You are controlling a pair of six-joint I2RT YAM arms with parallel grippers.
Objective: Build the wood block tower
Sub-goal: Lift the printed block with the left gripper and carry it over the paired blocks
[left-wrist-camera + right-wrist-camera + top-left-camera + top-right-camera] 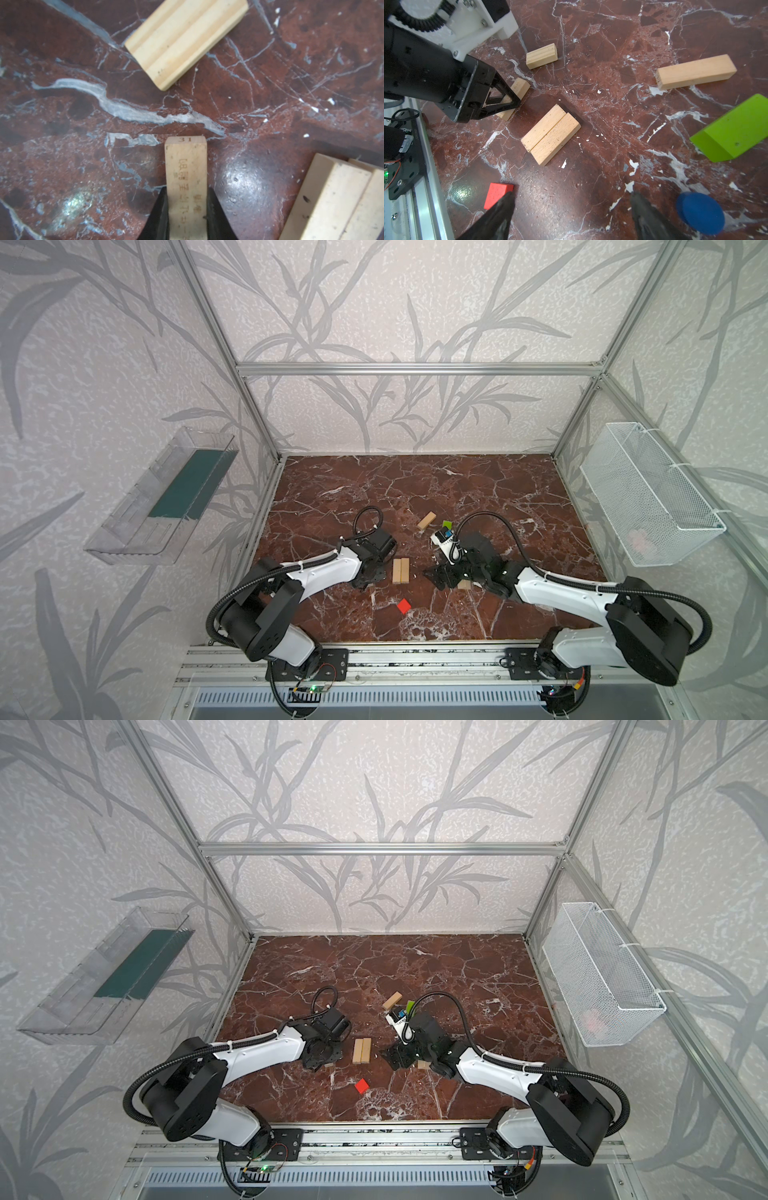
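Showing the wood blocks spread about over the red-brown marble-patterned bench (457, 489), both top views are presenting the two arms reaching low over its middle. The left end effector (187, 199) is clenching a pale printed wood plank (186, 162) by its long sides. Its black fingers (161, 209) are pressing flat against the wood, and one end of the plank is projecting beyond the tips. Whether this plank is touching the bench cannot be told. A pair of pale wood planks (400, 571) is lying flat just beside that end effector, between the two arms, with their long sides touching. A short pale grooved wood block (541, 56) is lying near the free end of the held plank, apart from it. The right end effector (571, 209) is hanging released above the bench, its fingers spread wide and grasping nothing. A red cube (403, 606) is lying toward the front edge, near this end effector. Farther back, a long pale wood plank (427, 520) and a lime-green oblong block (733, 131) are lying near each other but apart. A small round blue piece (699, 214) is lying near the green block. A further pale wood piece (464, 584) is showing partly from under the right arm, its shape too hidden to tell.
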